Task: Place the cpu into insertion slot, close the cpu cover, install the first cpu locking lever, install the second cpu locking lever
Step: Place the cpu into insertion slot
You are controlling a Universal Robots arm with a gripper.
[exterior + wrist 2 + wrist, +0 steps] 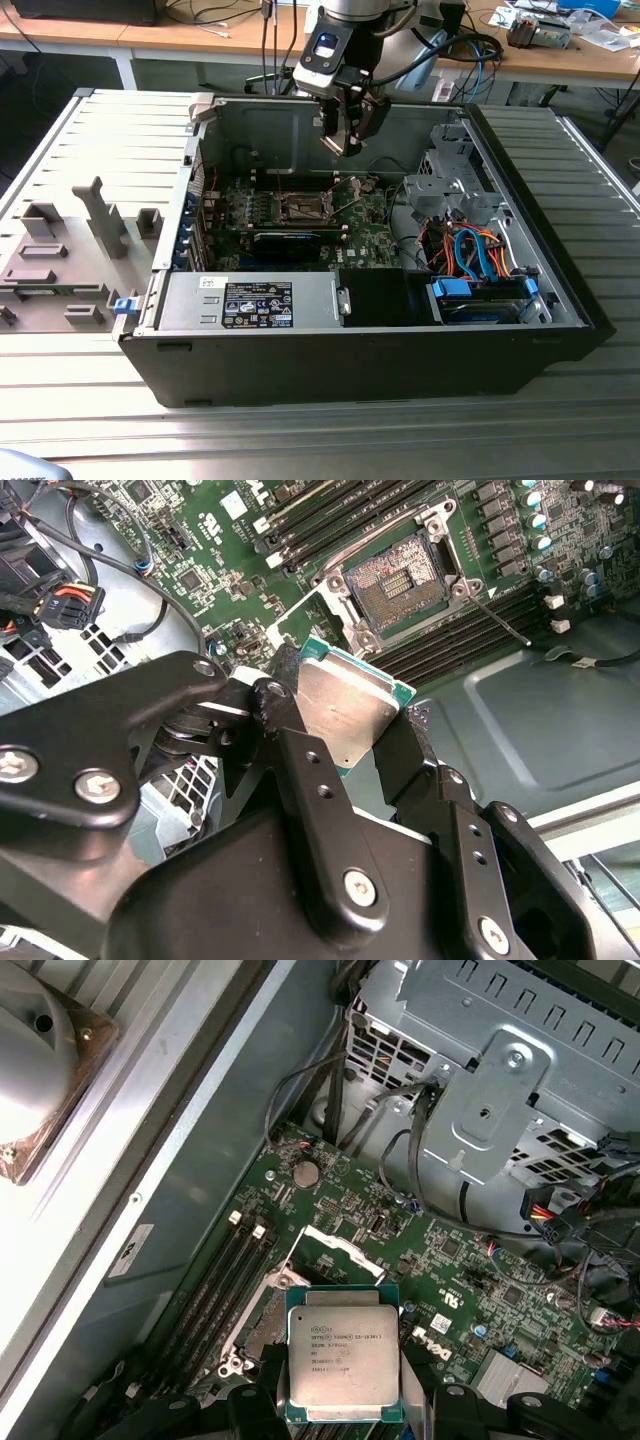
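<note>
The gripper (346,140) is clamped on the chip (343,1365), holding it in the air inside the computer case (330,365). The socket (398,580) on the green board (455,1260) lies uncovered below, apart from the chip.

cpu (343,1358) flat, silver top w/ print facing cam, green rim | gripper (345,1415) black fingers (258,1415) on opp. cpu edges, holding it | slot (258,1320) behind cpu, partly hidden | mem slots (215,1280) beside slot | coin cell (306,1172) on green board (350,1210) | metal cage (500,1080) + cables (420,1160) past board
</note>
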